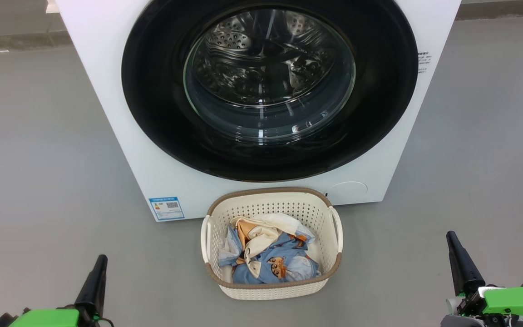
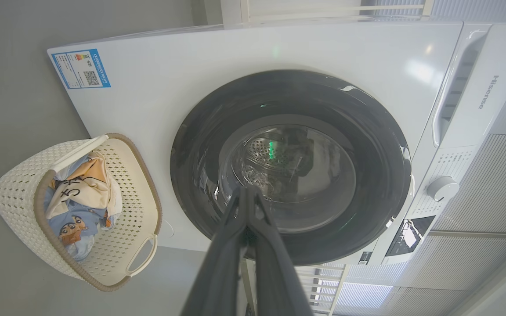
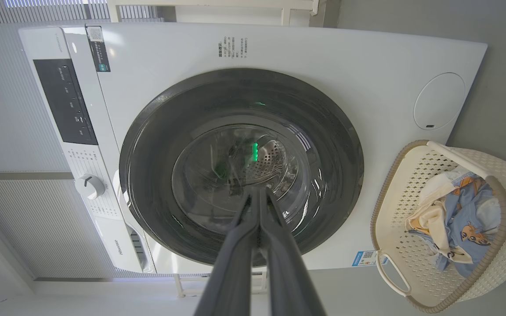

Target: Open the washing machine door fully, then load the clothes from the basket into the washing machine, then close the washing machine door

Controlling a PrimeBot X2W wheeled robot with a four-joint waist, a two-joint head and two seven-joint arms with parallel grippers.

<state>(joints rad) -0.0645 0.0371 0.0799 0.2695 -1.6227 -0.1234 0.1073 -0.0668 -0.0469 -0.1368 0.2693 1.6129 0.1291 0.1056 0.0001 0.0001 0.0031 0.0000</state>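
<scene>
Facing the washing machine [image 1: 107, 68], I am seeing its door [image 1: 152, 91] sitting shut. Left pincer [image 1: 101, 259] and right pincer [image 1: 451, 236] are hovering clenched, empty, well apart from the basket [image 1: 270, 191], which is standing on the floor [image 1: 39, 159] just before the machine, holding the clothes [image 1: 266, 254].

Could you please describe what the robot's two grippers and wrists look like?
The left gripper and right gripper look alike: two long, matte black fingers tapering from a broad base to a narrow tip. Behind each sits a bright green, boxy wrist housing, with small pale grey and black fittings beside the right one.
</scene>
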